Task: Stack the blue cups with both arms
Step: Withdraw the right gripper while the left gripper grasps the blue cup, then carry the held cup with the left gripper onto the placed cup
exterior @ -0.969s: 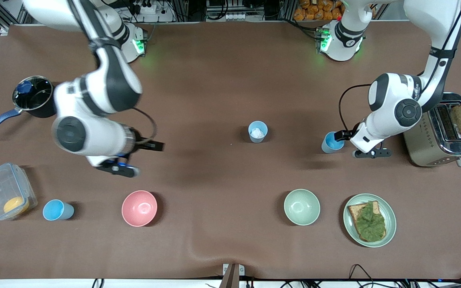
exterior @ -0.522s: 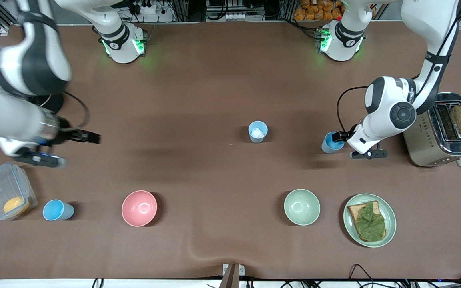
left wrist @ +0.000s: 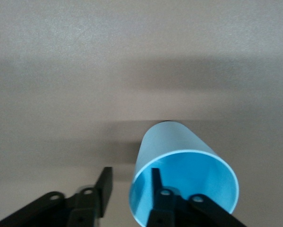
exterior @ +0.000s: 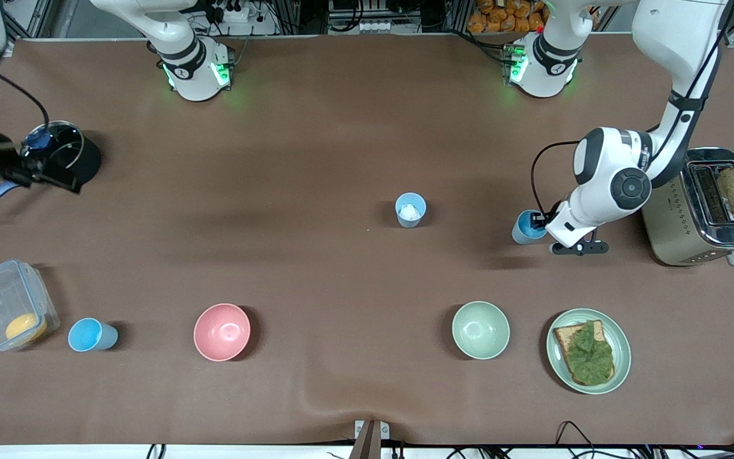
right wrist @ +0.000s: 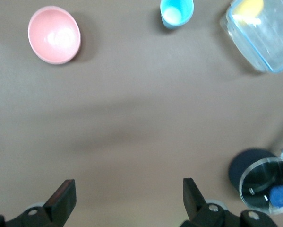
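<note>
Three blue cups stand upright on the brown table. My left gripper (exterior: 538,222) is down at the cup (exterior: 523,229) beside the toaster. In the left wrist view its fingers (left wrist: 105,182) straddle this cup's (left wrist: 179,146) wall, one inside and one outside. A gap still shows between the outer finger and the wall, and the left gripper (left wrist: 130,172) is half shut and still closing. A second cup (exterior: 410,210), whitish inside, stands mid-table. The third cup (exterior: 91,335) (right wrist: 176,12) stands next to the clear container. My right gripper (exterior: 20,194) (right wrist: 128,184) hangs open and empty by the pot.
A pink bowl (exterior: 222,331) (right wrist: 54,34) and a pale green bowl (exterior: 480,329) sit nearer the front camera. A plate (exterior: 552,357) holds toast with lettuce. A toaster (exterior: 692,217) stands at the left arm's end. A pot (exterior: 61,153) (right wrist: 264,182) and a clear container (exterior: 4,299) (right wrist: 259,38) are at the right arm's end.
The right arm swung from over the table's middle out to the pot at its own end. The left gripper's fingers drew closer together around the cup's wall.
</note>
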{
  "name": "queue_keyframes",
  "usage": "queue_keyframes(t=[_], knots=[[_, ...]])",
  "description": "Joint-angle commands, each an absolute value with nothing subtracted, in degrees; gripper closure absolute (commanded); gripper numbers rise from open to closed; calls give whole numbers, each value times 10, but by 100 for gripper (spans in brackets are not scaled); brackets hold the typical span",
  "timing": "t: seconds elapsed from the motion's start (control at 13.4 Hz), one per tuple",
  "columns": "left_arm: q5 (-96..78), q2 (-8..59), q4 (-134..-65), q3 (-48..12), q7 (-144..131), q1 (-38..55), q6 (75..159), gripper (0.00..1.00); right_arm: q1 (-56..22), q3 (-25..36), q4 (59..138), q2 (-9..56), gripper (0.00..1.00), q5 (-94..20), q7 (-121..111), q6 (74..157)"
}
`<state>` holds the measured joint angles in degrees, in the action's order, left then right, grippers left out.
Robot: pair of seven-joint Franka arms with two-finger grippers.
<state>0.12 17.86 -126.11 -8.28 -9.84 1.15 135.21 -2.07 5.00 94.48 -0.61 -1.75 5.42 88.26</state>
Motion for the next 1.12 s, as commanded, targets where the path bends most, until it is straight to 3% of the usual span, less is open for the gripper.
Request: queue_keyframes(t=[0.0, 0.22, 0.37, 0.6, 0.82, 1.04], knots=[[13, 150, -1263, -83, -98, 16, 1355, 100, -10, 39, 930, -25, 0, -4, 47, 853], [14, 99, -1257, -87, -98, 21, 1335, 100, -11, 39, 911, -18, 0, -3, 45, 841], [5, 66, -1236, -126, -105, 21, 1304, 100, -4, 39, 903, -11, 0, -4, 48, 842], [2, 61, -1213, -144, -104, 24, 1293, 100, -3, 38, 903, -11, 0, -4, 49, 841], [-63, 74, -1167, -199, -124, 46, 1293, 100, -1, 37, 899, -12, 0, -4, 45, 841], [-75, 99, -1137, -201, -144, 90, 1294, 100, 6, 32, 892, -11, 0, -5, 45, 841]])
